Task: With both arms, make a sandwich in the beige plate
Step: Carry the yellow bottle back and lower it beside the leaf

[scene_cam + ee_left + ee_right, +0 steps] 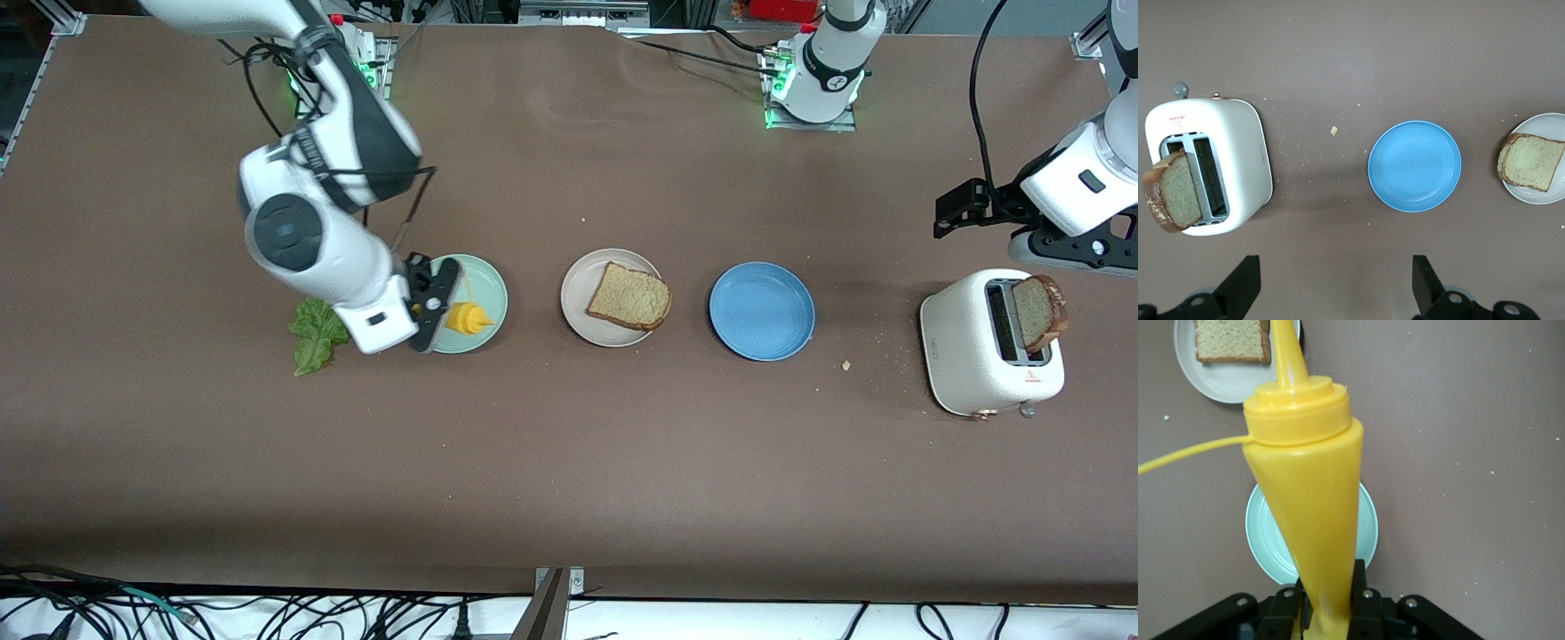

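Altogether I count two toast slices, one on the beige plate, one in the toaster, and three plates; my right gripper clamps a yellow bottle over the mint plate, my left gripper hangs spread wide, empty.

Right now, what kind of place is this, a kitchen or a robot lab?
Probably a robot lab set up as a pretend kitchen. Two white robot arms are bolted to a brown table, loose cables trail along its edge, and a toaster and plates stand in a neat row.

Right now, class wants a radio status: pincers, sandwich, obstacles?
Right pincer shut on mustard bottle over mint-green plate. Left pincer open, waiting above toaster. One toast slice on beige plate; path clear.
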You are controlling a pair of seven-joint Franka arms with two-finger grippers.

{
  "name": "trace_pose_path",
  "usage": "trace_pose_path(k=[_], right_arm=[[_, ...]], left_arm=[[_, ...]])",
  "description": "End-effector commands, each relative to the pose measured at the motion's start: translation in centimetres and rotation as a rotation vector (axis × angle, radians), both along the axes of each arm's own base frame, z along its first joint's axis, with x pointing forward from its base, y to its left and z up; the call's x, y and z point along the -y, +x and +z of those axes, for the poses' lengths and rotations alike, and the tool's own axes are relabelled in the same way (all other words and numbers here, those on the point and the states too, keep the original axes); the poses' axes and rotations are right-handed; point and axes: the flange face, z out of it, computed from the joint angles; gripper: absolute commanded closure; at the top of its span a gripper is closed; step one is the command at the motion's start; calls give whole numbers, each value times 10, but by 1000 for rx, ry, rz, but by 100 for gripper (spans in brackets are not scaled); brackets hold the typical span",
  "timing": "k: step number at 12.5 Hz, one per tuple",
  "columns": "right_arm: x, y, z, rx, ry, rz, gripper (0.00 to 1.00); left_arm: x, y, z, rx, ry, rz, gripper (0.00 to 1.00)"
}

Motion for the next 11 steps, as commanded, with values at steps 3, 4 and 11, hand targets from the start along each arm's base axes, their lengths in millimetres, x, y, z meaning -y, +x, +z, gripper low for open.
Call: trace_pose_path(k=[3, 4, 11], right_arm=[[97, 16, -26, -43, 286, 143, 100], [109, 17, -32, -51, 332, 181, 100], [219, 24, -132, -3, 711, 405, 100]], left_arm=[[-1, -3, 6, -3, 2, -2, 0], [-1, -3, 6, -3, 2, -2, 0], [-1, -3, 6, -3, 2, -2, 0]])
